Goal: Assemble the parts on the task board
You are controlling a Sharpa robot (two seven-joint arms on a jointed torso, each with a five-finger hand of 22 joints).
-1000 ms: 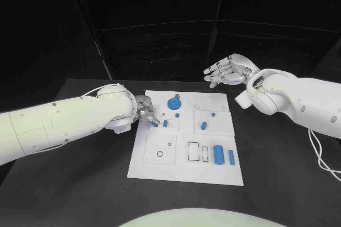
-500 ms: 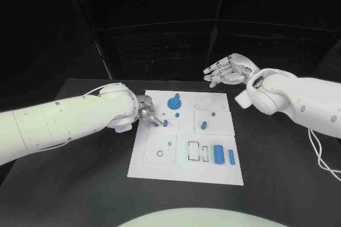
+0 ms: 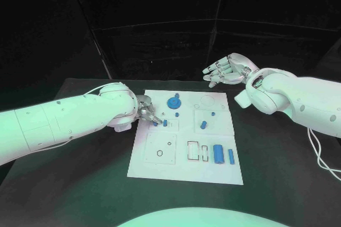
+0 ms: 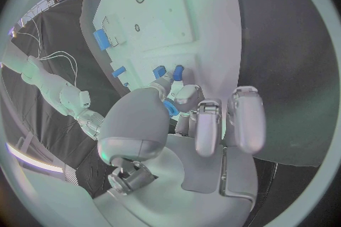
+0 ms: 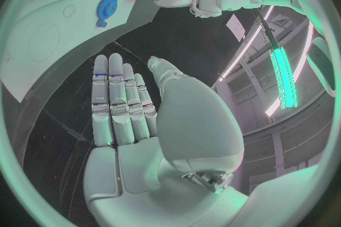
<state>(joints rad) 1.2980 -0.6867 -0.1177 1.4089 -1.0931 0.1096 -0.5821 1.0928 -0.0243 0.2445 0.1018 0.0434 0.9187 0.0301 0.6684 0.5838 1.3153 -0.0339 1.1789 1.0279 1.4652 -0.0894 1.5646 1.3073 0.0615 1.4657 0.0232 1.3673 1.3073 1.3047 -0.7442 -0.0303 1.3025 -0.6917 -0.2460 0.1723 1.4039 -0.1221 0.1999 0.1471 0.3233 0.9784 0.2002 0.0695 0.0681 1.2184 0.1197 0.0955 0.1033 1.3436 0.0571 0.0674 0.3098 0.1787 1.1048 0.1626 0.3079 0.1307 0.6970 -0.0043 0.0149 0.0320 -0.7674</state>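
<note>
Spanning black table (image 3: 85, 187), white task board (image 3: 181, 170)

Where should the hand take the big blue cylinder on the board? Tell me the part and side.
Grip the big blue cylinder across its round middle, coming from above. It lies flat, lengthwise toward the robot, with a slimmer blue piece close on one side, so fingers probably need to straddle it narrowly.

task board (image 3: 186, 158): white | parts (image 3: 220, 154): blue | table (image 3: 284, 163): black
</note>
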